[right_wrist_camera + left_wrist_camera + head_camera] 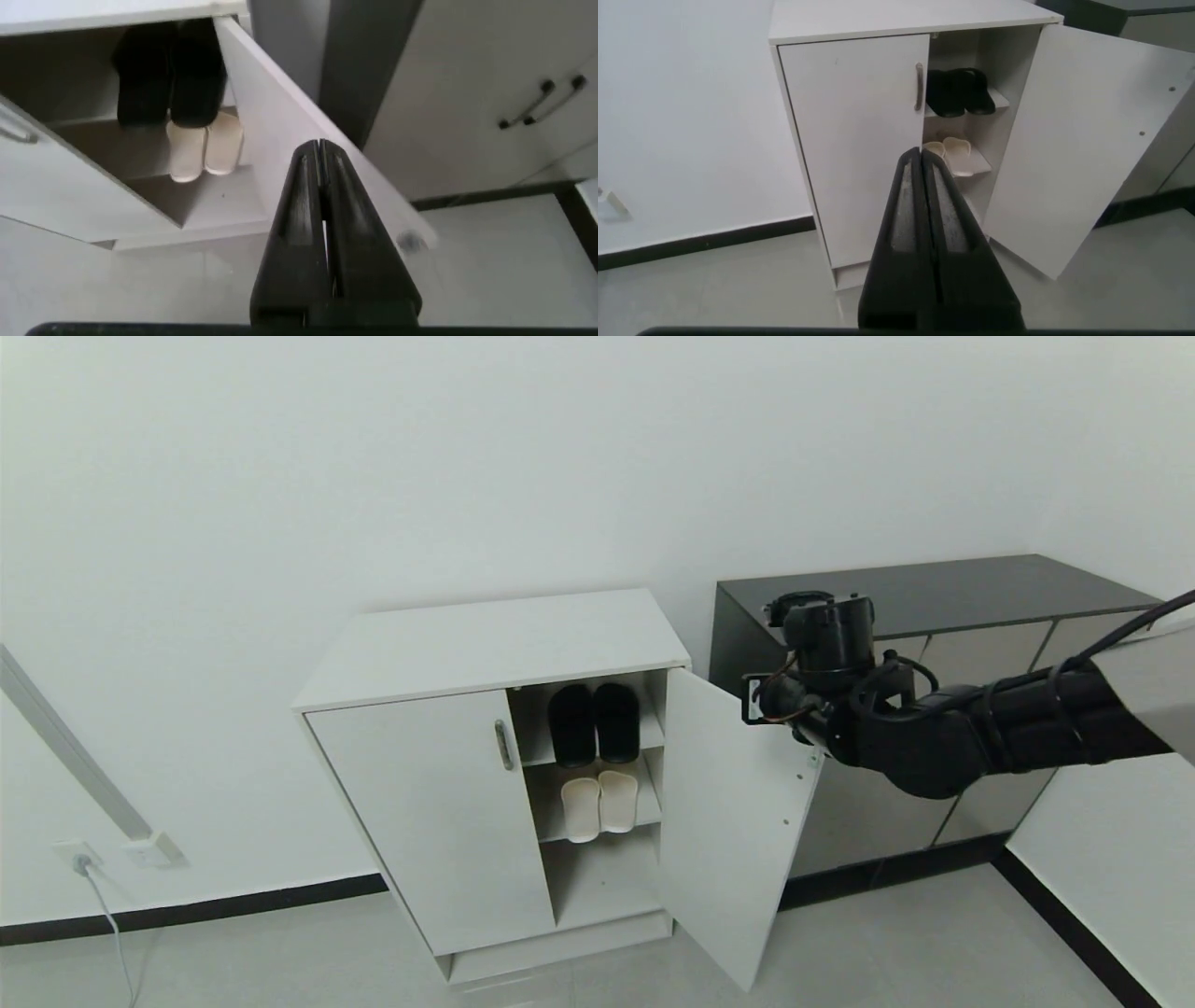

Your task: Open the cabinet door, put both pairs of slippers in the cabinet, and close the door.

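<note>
Already both pairs sat inside the cabinet (pixel 495 644), black slippers (pixel 594 723) on the top shelf and white slippers (pixel 599 805) below, with the right door (pixel 728 821) wide open. The right gripper (pixel 322 149), near that door's upper edge, and the left gripper (pixel 922 154) were both pinched closed on nothing. A glancing push might slip off and leave the door ajar.

Two pairs of slippers (pixel 594 723) (pixel 599 805) and two cabinets (pixel 495 639) (pixel 934 583).

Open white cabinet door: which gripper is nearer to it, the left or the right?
Right. The right gripper is close by the upper free edge of the open white cabinet door; the left gripper is farther back, facing the white cabinet.
</note>
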`<state>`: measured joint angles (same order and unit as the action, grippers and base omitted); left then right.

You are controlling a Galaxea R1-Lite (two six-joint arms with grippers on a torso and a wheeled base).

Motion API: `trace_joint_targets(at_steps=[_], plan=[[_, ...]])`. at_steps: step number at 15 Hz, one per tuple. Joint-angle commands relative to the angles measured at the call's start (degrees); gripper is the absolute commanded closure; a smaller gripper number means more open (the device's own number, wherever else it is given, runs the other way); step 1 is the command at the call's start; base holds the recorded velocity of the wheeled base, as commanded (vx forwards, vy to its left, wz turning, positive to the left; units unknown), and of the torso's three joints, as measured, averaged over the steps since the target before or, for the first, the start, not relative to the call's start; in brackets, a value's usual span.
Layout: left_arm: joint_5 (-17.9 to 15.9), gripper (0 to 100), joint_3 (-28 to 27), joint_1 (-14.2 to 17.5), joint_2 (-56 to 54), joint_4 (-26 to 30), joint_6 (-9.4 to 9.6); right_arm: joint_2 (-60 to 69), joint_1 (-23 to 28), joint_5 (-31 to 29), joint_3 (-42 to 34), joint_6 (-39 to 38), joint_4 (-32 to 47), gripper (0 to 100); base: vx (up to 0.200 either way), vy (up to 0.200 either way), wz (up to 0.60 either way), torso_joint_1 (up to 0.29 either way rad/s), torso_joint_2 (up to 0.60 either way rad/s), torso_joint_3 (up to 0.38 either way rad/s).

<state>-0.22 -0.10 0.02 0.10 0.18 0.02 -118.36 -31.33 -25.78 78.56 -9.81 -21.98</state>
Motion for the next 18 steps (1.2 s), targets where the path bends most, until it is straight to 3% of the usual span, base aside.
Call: trace_joint_targets(at_steps=[1,10,18], plan=[[0.04,100,0.01,0.06,-0.01,-0.01,-0.02,-6.36,3.20,1.17,5.20,-0.03,0.89,100,0.000,0.000,0.00,0.000,0.00,0.000],[-0.04,100,0.01,0.06,-0.01,-0.01,-0.02,-13.39,7.51,1.88,9.77,0.06,0.80,100,0.000,0.000,0.00,0.000,0.00,0.000],[-0.04,100,0.01,0.06,-0.01,-0.01,-0.02,-13.13,6.46,2.05,7.40,-0.03,0.80,100,0.000,0.000,0.00,0.000,0.00,0.000]])
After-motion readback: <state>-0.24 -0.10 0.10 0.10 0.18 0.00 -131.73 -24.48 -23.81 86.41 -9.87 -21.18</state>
